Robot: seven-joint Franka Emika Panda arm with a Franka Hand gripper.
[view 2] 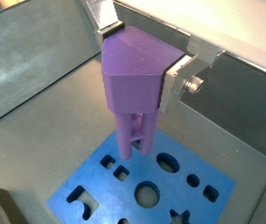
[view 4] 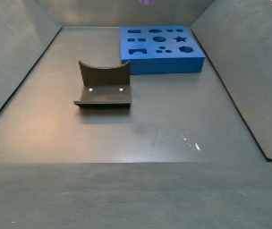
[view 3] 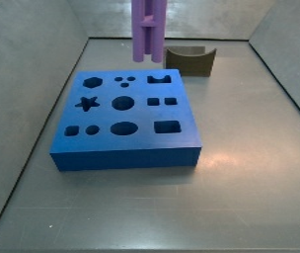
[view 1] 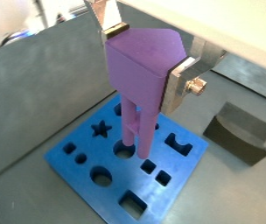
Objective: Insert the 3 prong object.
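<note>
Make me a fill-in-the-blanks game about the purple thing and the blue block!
1. The gripper is shut on the ___ 3 prong object.
2. The blue block has a hole shaped like a ___ near one edge.
3. In a side view, the dark olive-brown block sits ___ the blue block.

Missing words: purple; star; behind

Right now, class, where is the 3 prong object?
The 3 prong object hangs upright in the pincer, its prong tips just above the blue block, in both wrist views.

Between the gripper's (view 1: 146, 54) silver metal jaws, the 3 prong object (view 1: 142, 79) looks matt purple plastic; below them, the blue block (view 3: 123, 119) looks smooth.
</note>
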